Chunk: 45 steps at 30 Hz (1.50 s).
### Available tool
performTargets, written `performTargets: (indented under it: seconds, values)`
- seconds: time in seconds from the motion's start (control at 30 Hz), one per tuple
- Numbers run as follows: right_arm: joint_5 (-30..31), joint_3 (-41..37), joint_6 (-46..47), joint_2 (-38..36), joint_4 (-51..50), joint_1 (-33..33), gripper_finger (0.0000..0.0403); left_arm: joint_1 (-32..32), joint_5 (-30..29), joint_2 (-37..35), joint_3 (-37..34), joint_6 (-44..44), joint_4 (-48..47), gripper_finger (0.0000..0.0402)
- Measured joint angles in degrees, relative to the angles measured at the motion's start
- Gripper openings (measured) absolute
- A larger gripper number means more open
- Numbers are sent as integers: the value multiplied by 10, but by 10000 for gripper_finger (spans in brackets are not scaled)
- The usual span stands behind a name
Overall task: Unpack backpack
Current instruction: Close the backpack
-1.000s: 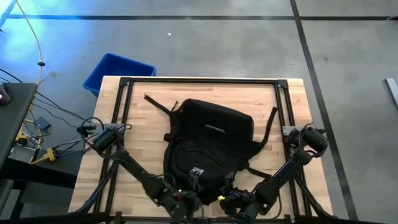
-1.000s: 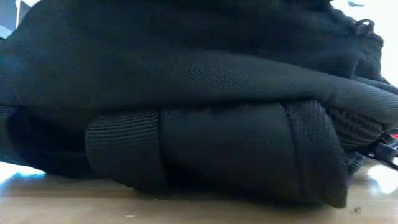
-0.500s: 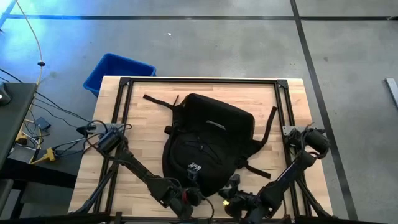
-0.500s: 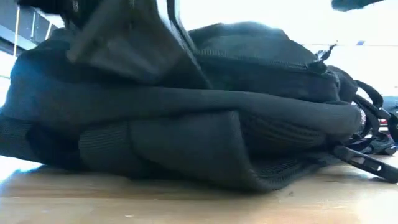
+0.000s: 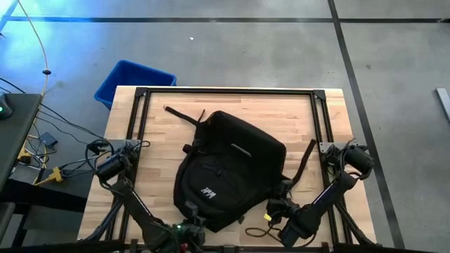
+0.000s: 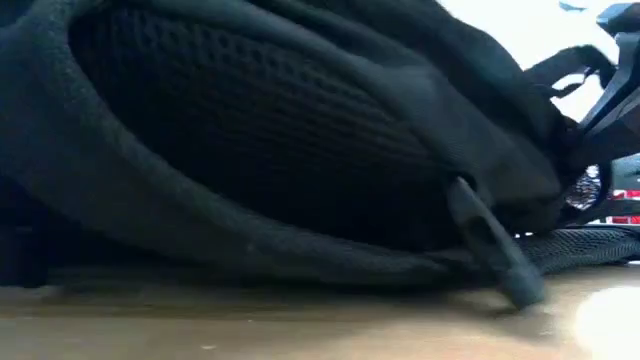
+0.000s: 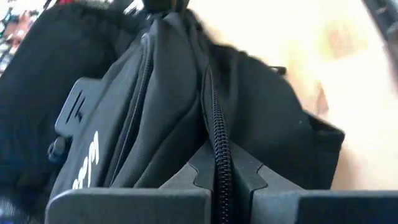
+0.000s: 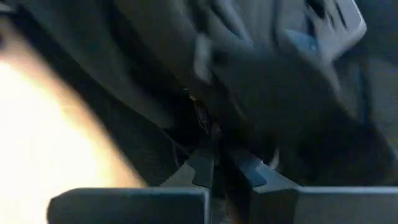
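The black backpack (image 5: 228, 169) lies on the wooden table (image 5: 155, 126), its white logo (image 5: 209, 190) facing up. It fills the low view (image 6: 280, 150), which shows its mesh side. My left gripper (image 5: 188, 213) is at its near left end, shut on it. My right gripper (image 5: 278, 207) is at its near right edge, among the straps, and is also shut on dark fabric. One strap (image 5: 181, 114) trails on the table toward the far left, another (image 5: 306, 156) toward the right. My left gripper pinches a raised fold of the backpack's fabric along the zipper line (image 7: 217, 146) between its two fingers. The zipper runs straight away from the fingertips. The fingers slant down from the table's near side. My right gripper is shut on dark fabric (image 8: 214, 146) at the backpack's near right edge, slanting down from the near side. That view is blurred, so which part it has cannot be told.
A blue plastic bin (image 5: 133, 81) stands on the floor beyond the table's far left corner. A black frame (image 5: 225, 91) runs around the tabletop. A small yellow piece (image 5: 268, 216) lies by my right gripper. Bare wood shows along the far edge.
My left gripper has gone toward the table's left edge and my right gripper toward the right and far side. The backpack has turned with them, its near end swinging left. In the low view its near side has tipped up, showing the mesh panel.
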Motion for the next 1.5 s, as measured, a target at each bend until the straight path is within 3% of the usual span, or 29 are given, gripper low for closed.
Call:
performTargets:
  seconds: [0.23, 0.37, 0.5, 0.6, 0.67, 0.77, 0.83, 0.93, 1.07, 1.27, 1.5]
  values:
    - [-16, 29, -45, 0, 22, 1, 0, -1, -1, 0, -3, -86, -88, 0]
    - [-33, 79, -113, 0, 44, 1, 13, 10, 0, 0, -3, -189, -210, 0]
    - [-32, 135, -178, 0, 68, 1, 65, 34, 0, -1, -4, -395, -417, 4]
    - [-20, 173, -248, 0, 96, 1, 113, 75, 32, -56, -74, -414, -389, 18]
    - [-17, 197, -289, 0, 106, 0, 140, 110, 42, -98, -114, -483, -395, 30]
    - [-7, 220, -311, 0, 109, -1, 174, 148, 132, -132, -163, -567, -417, 53]
    - [13, 228, -311, 0, 84, -1, 188, 158, 192, -155, -172, -565, -395, 65]
    - [33, 226, -280, 0, 13, -10, 197, 146, 208, -170, -165, -564, -361, 73]
    - [35, 225, -153, 0, -128, -38, 197, 115, 189, -168, -127, -564, -330, 67]
    - [-10, 224, 41, 0, -298, -71, 183, 90, 131, -165, -118, -535, -268, 50]
    - [-25, 166, -7, 0, -220, -99, 167, 100, 125, -165, -118, -448, -170, 23]
